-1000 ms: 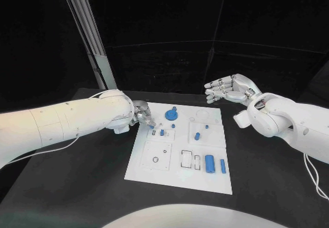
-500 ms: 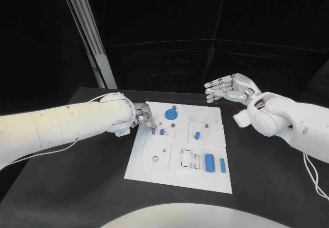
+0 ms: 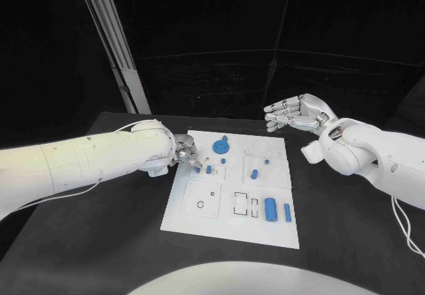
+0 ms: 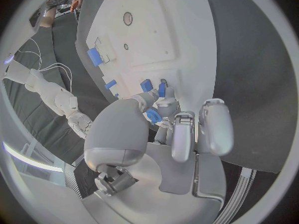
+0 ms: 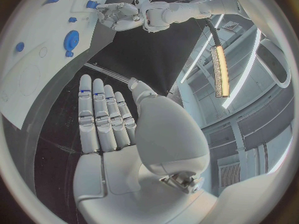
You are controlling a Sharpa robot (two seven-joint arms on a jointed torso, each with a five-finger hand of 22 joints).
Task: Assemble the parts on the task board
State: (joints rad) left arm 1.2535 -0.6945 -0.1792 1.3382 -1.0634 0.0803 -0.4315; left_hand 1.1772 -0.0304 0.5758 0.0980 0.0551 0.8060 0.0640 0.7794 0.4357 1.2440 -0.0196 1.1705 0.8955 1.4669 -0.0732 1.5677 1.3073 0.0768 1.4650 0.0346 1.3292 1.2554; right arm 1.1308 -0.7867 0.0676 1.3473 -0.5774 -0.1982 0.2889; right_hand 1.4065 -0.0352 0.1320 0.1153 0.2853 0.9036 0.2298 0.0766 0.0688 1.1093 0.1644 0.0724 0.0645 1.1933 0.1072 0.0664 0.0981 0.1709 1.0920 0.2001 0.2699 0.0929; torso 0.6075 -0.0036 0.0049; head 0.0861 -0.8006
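Note:
The white task board (image 3: pixel 199 218) lies in the middle of the table. My left hand (image 3: pixel 183 150) rests over its far left corner and pinches a small blue part (image 3: pixel 196 167) in its fingertips, held above the board beside another small blue peg (image 3: pixel 209 169). In the left wrist view the fingertips (image 4: pixel 167 106) close around blue pieces (image 4: pixel 161 88). A blue gear (image 3: pixel 220 147) sits at the far edge, and two blue cylinders (image 3: pixel 270 207) lie at the near right. My right hand (image 3: pixel 296 114) is raised beyond the board's far right corner, fingers straight and holding nothing (image 5: pixel 102 119).
More small blue pegs (image 3: pixel 254 174) stand in the board's right half, with rectangular slots (image 3: pixel 241 204) and round holes (image 3: pixel 202 206) in the near half. A metal post (image 3: pixel 115 55) rises at the back left. Bare black table (image 3: pixel 97 239) surrounds the board.
My left hand's fingertips and the small blue part have edged slightly toward the board's near edge. The right hand has not moved.

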